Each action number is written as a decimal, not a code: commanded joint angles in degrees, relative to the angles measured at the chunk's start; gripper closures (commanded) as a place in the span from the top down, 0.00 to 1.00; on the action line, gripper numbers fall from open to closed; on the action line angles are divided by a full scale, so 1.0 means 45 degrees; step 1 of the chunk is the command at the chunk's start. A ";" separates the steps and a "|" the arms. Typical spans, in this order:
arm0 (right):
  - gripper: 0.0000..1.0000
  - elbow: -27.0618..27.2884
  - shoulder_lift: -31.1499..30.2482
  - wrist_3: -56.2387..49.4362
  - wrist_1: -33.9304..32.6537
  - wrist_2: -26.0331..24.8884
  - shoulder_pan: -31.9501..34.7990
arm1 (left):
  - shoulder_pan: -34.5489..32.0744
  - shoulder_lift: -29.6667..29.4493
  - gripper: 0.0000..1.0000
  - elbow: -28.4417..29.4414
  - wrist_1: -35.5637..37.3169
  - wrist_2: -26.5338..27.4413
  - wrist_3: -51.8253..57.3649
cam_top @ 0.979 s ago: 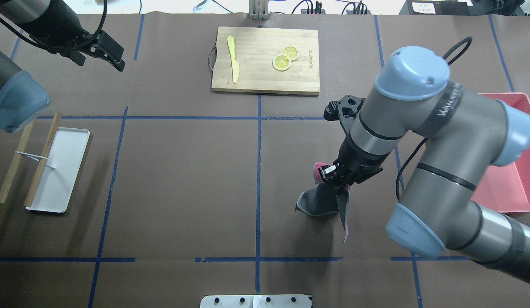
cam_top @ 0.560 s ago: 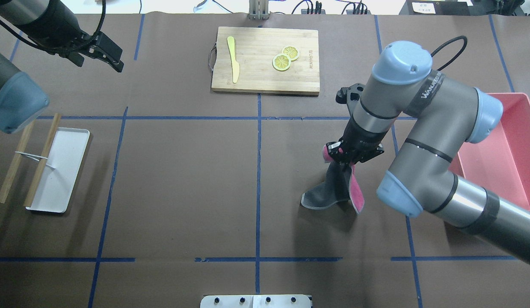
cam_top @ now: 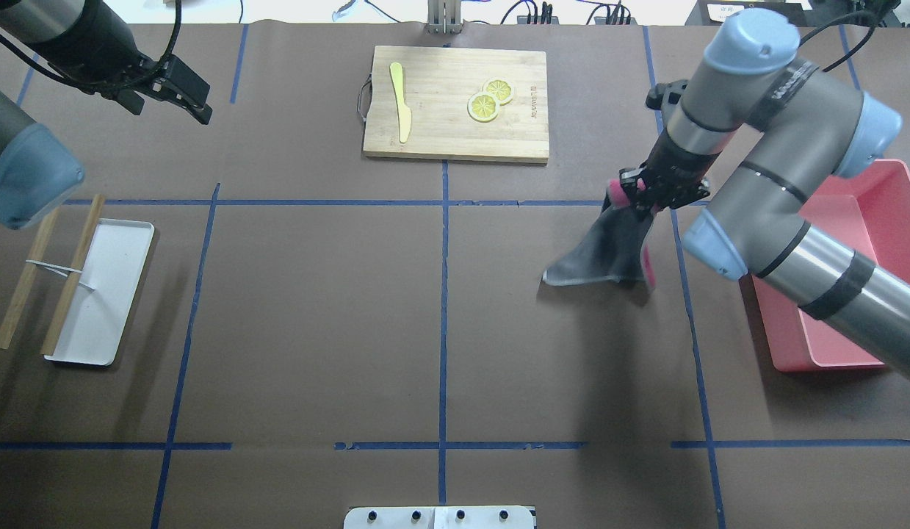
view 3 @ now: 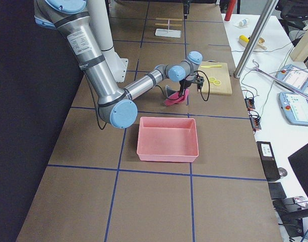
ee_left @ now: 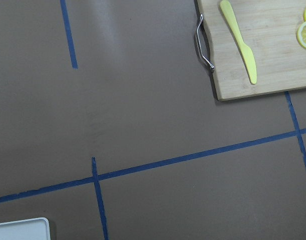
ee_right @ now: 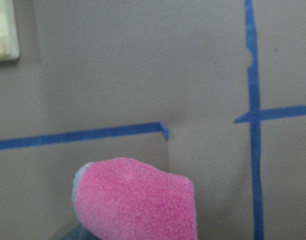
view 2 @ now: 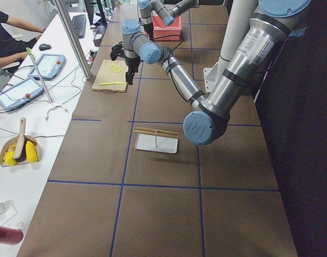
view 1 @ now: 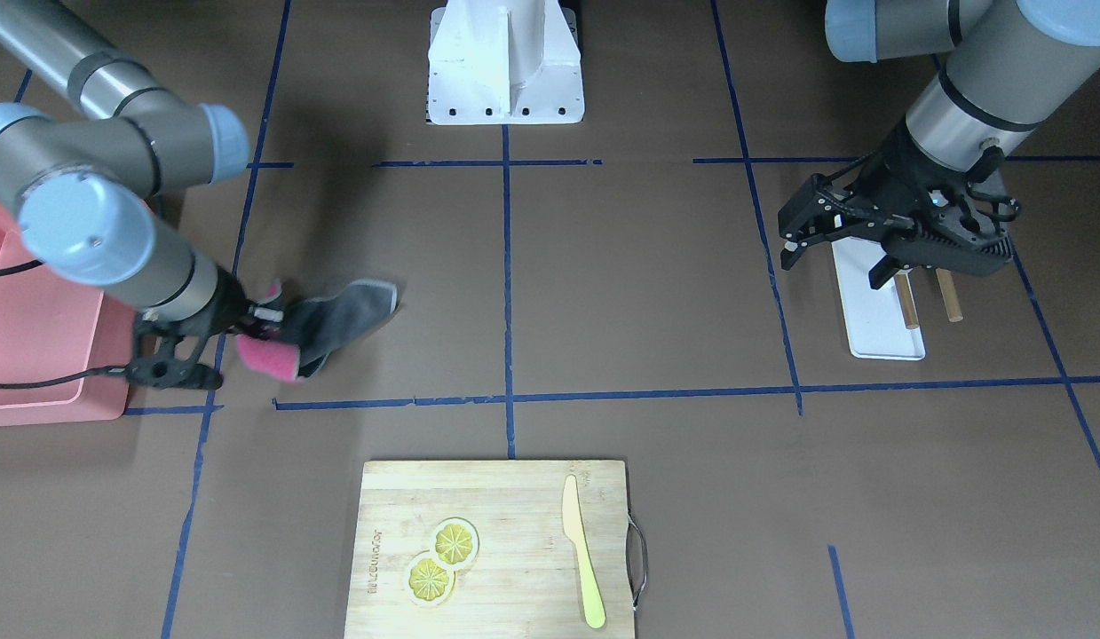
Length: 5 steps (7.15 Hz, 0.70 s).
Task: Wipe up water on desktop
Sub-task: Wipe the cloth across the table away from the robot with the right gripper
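The desktop (cam_top: 315, 294) is a dark-brown surface with blue tape lines; I see no water patch on it. My right gripper (cam_top: 645, 195) is shut on a grey cloth with a pink underside (cam_top: 601, 253). The cloth hangs from the gripper and its lower end trails on the desktop right of centre. In the front-facing view the right gripper (view 1: 248, 321) holds the cloth (view 1: 341, 315) beside the pink bin. The cloth's pink side fills the bottom of the right wrist view (ee_right: 137, 200). My left gripper (cam_top: 201, 103) is open and empty, held above the far left of the desktop.
A wooden cutting board (cam_top: 455, 132) with a yellow knife (cam_top: 401, 103) and two lemon slices (cam_top: 490, 101) lies at the far centre. A pink bin (cam_top: 807, 338) stands at the right edge. A white tray (cam_top: 109, 294) with wooden sticks lies at the left.
My right arm has swung toward the far right, dragging the cloth across the desktop from the middle right up to the far tape line. The left arm has barely moved.
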 commanded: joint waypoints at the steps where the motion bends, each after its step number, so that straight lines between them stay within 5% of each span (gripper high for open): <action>1: 0.00 -0.0723 0.0049 0.0027 0.0254 -0.0179 0.0658 | -0.0020 0.0075 0.99 -0.0011 0.0000 0.0000 0.0000; 5: 0.00 0.0128 0.0381 0.2267 0.0215 -0.0083 -0.1368 | -0.0039 0.0289 0.99 0.0009 -0.0039 0.0000 0.0098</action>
